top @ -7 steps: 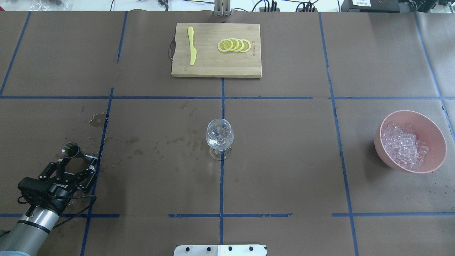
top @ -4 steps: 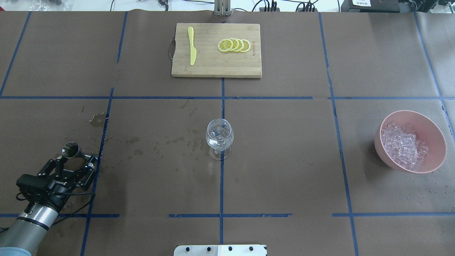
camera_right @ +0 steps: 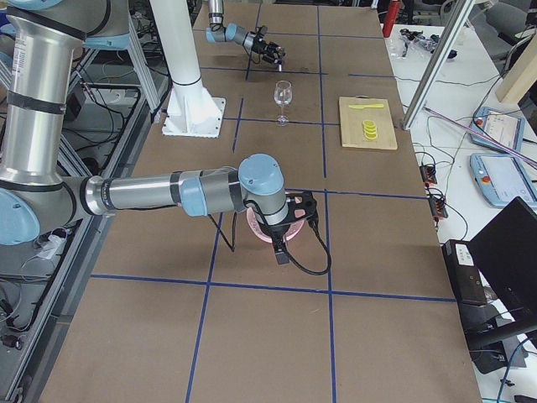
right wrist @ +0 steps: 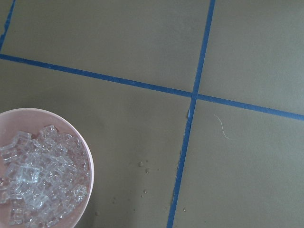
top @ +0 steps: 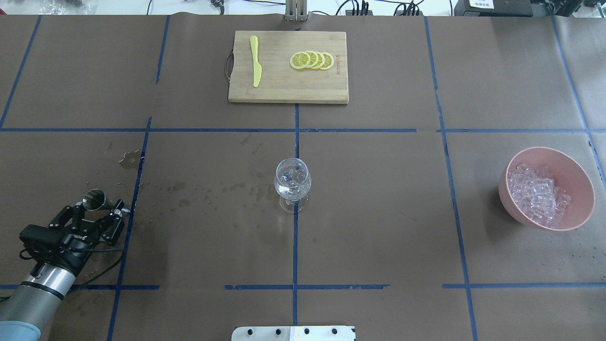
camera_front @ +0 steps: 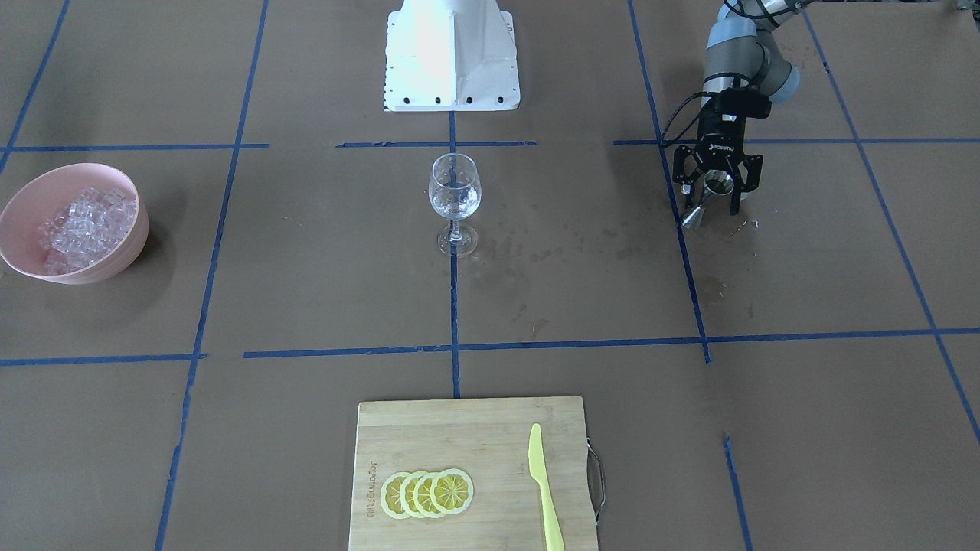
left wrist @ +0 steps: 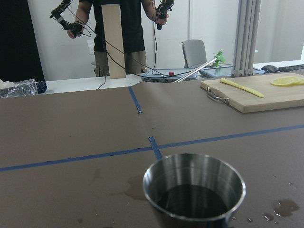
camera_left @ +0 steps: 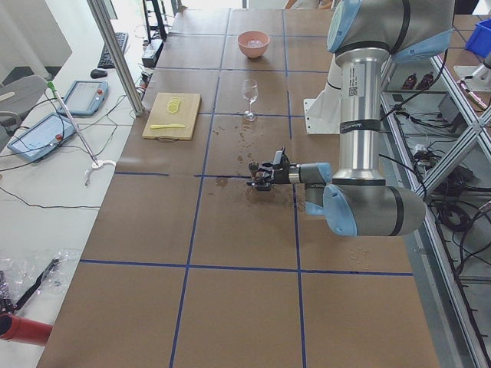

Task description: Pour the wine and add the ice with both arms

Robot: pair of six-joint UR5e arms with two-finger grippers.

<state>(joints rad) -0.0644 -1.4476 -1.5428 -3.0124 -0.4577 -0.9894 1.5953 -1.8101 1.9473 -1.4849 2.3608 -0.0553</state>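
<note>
A steel jigger [top: 94, 199] with dark liquid in it [left wrist: 194, 192] stands on the table at the near left. My left gripper [top: 99, 211] is open, its fingers spread on either side of the jigger's lower part [camera_front: 717, 186]. A clear wine glass [top: 293, 182] stands at the table's middle [camera_front: 455, 191], with something clear in its bowl. The ice [top: 537, 194] is heaped in a pink bowl [top: 576, 182] at the right, also in the right wrist view [right wrist: 38, 178]. My right gripper [camera_right: 285, 231] hangs over that bowl; it is open.
A wooden cutting board [top: 288, 87] with lemon slices [top: 312, 60] and a yellow knife [top: 255, 61] lies at the far middle. Wet spots [top: 208, 192] mark the paper between jigger and glass. The white robot base [camera_front: 452, 53] stands at the near middle.
My left arm has barely moved, its open fingers still on either side of the jigger. The jigger has stayed standing where it was.
</note>
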